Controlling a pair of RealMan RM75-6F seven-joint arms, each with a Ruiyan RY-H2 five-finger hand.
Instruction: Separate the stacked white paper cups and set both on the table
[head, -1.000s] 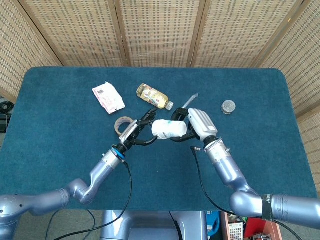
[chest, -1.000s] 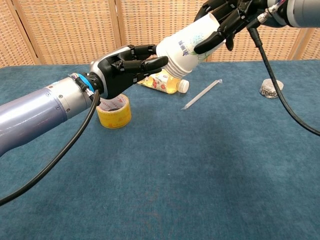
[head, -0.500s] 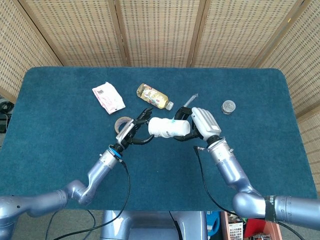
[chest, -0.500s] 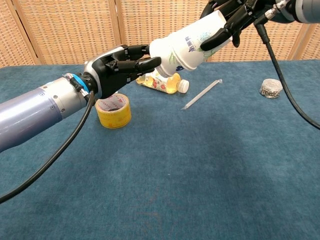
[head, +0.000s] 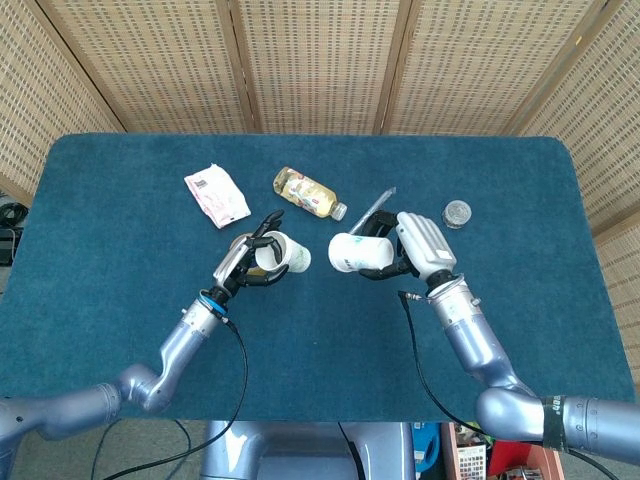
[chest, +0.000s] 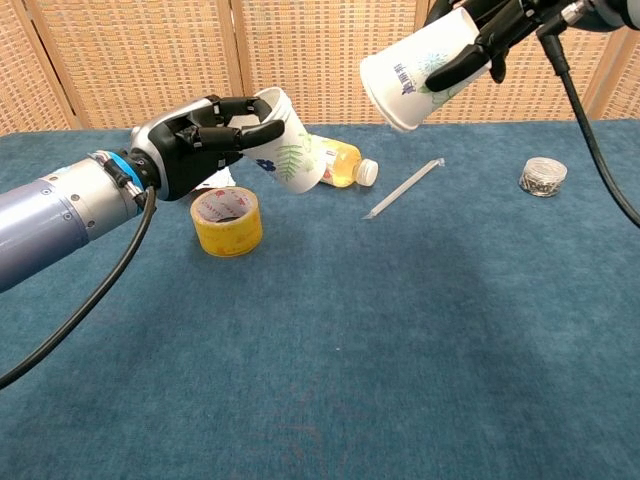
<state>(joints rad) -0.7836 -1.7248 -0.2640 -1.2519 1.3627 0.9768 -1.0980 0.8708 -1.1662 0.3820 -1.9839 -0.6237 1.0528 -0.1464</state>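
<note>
The two white paper cups are apart, both held in the air on their sides. My left hand grips one cup with a leaf print, above the yellow tape roll. My right hand holds the other cup, its mouth pointing left toward the first cup. A gap of open air lies between the two cups.
On the blue table lie a yellow tape roll, a juice bottle, a pink-white packet, a straw and a small round tin. Wicker screens stand behind the table.
The stacked cups have come apart: my left hand drew one cup left and down, my right hand carried the other right and up.
</note>
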